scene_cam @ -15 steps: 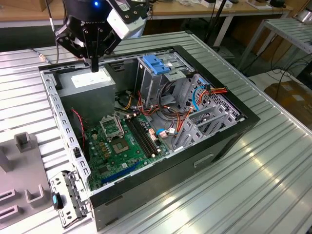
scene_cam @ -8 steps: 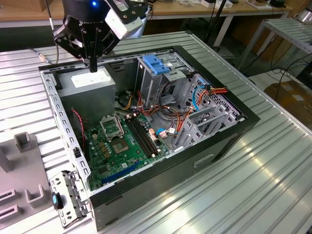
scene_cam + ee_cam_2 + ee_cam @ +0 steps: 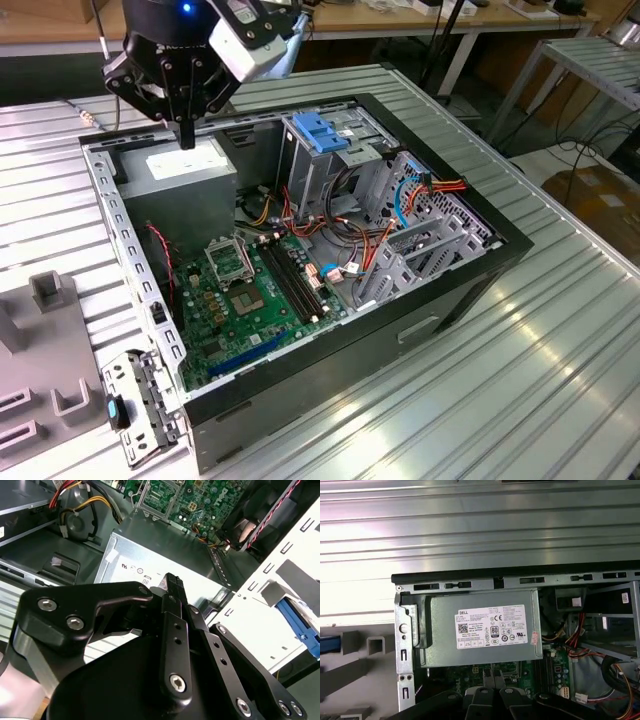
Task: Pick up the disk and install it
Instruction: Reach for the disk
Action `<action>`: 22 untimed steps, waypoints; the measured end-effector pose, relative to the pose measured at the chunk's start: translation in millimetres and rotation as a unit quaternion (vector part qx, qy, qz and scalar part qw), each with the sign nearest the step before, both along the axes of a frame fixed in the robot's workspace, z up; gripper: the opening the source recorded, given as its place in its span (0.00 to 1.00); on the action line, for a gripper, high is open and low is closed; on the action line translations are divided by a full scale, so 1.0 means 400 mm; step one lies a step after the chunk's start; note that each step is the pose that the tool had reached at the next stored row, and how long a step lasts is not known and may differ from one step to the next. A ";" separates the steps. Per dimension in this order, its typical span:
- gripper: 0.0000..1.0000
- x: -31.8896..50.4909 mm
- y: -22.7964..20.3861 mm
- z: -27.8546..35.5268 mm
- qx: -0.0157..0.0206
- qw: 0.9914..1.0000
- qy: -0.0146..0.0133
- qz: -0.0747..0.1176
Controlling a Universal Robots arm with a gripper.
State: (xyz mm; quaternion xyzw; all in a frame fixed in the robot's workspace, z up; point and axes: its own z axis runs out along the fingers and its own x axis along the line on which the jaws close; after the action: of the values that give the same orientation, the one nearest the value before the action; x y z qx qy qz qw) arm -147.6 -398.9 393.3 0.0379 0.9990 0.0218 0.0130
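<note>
The disk (image 3: 329,645) is showing, as far as I can judge, as a strip of bright blue plastic in the first wrist view. It is lying outside the computer case (image 3: 470,285), near a grey fixture (image 3: 375,645) on the ribbed metal table (image 3: 530,380); too little is showing to be sure. The gripper (image 3: 187,142) is hanging well apart from it, over the power supply (image 3: 185,165), with its 2 black fingers pressed together and gripping nothing.

Several risks are standing out:
- **Grip:** closed fingers would be striking the disk rather than straddling it, and smooth plastic over slick metal could be slipping in a shallow grip.
- **Case rim:** the thin, perforated sheet-steel rim is standing between gripper and disk, so a low-carried load could be catching on it.
- **Cables:** loose red and orange cables (image 3: 385,235) are sprawling beside the tall grey drive cage (image 3: 308,185) and could be snagging or getting pinched.
- **Mistaken part:** the blue bracket (image 3: 320,130) sitting atop that cage is sharing the disk's colour and could be mistaken for it.

The power supply is presenting a matt grey box with a white label, and the green motherboard (image 3: 240,300) is bristling with sockets.
</note>
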 end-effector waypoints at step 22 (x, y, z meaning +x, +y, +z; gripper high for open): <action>0.11 -0.025 0.000 0.000 0.000 1.000 0.000 0.000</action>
State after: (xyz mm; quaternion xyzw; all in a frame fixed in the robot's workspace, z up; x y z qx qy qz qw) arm -157.7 -398.9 393.3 0.0379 0.9990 0.0218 0.0130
